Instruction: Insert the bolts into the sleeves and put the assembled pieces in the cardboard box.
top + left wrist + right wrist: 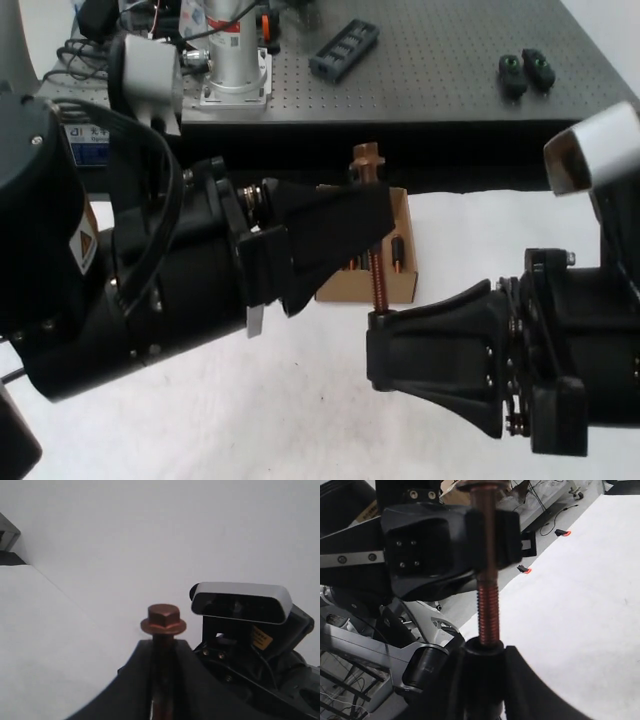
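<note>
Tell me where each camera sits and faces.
High view: behind both arms, looking forward and down; left gripper and right gripper meet on the bolt.
Left wrist view: along its own fingers to the bolt head, right arm's camera beyond.
Right wrist view: from its own fingers on the sleeve, up the thread to the left gripper.
All share the bolt.

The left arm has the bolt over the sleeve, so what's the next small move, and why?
Probably ease the left gripper straight down. It is shut on the upright bolt just below its head, and the threaded tip only just enters the sleeve held in the right gripper. A long run of bare thread shows between the two grippers, so the bolt looks barely inserted.
</note>
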